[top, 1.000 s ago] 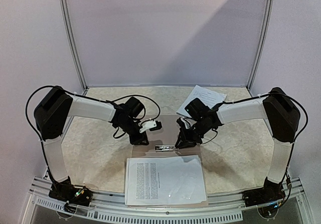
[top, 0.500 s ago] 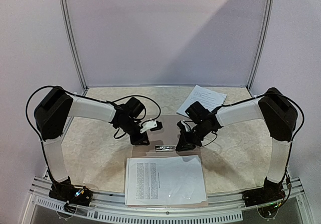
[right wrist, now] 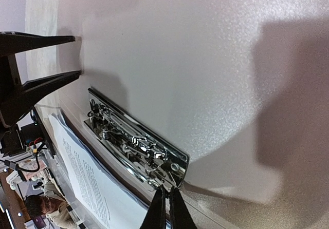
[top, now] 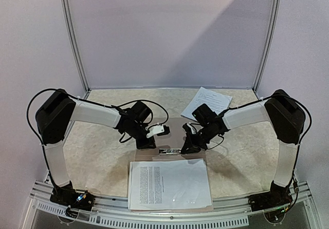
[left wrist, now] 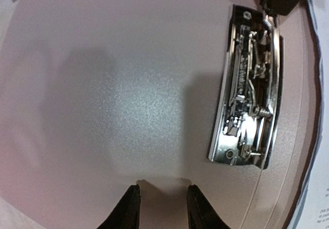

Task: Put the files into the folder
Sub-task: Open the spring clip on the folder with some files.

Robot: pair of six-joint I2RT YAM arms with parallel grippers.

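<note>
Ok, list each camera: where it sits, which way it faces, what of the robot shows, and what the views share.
Top external: above and behind the bases, facing down at the table; both arms show, over the open folder and files.
Left wrist: on the left arm, facing down onto the folder's inside; left fingers, apart, at the bottom.
Right wrist: on the right arm, facing low along the folder; right fingers, shut, by the metal clip.
Shared: all three show the clip.

right tool (right wrist: pixel 165 190) fingers together at clip (right wrist: pixel 134 139) end | folder (right wrist: pixel 205 54) spread flat | files (right wrist: pixel 85 180) beside
</note>
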